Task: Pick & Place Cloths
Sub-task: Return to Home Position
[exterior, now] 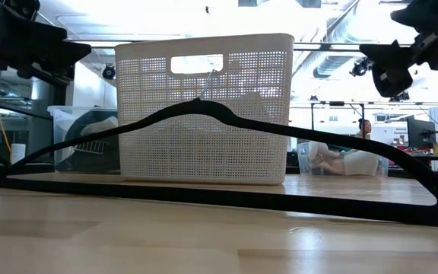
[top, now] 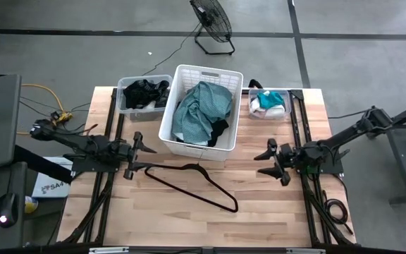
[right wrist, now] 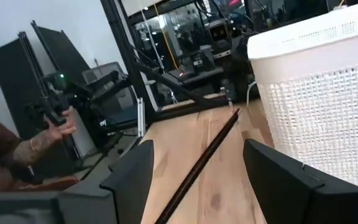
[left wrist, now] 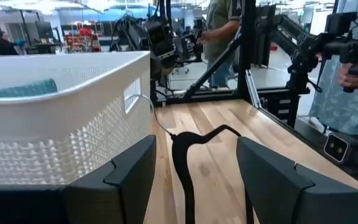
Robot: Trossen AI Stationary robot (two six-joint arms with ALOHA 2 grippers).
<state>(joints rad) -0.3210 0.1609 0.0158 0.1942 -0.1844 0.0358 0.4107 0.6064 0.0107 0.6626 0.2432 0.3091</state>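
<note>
A white perforated basket stands mid-table at the far side. It holds a large teal-green cloth with a black piece beside it. The clear bin to its left holds black cloths. The clear bin to its right holds small bright teal and white pieces. A thin black hanger lies flat on the wood in front of the basket. My left gripper hovers open left of the hanger's hook. My right gripper hovers open to the hanger's right.
Bare wood lies between the hanger and the table's near edge. A floor fan stands beyond the far edge. People stand in the room behind, one with a raised hand in the right wrist view. Arm frames run along both table sides.
</note>
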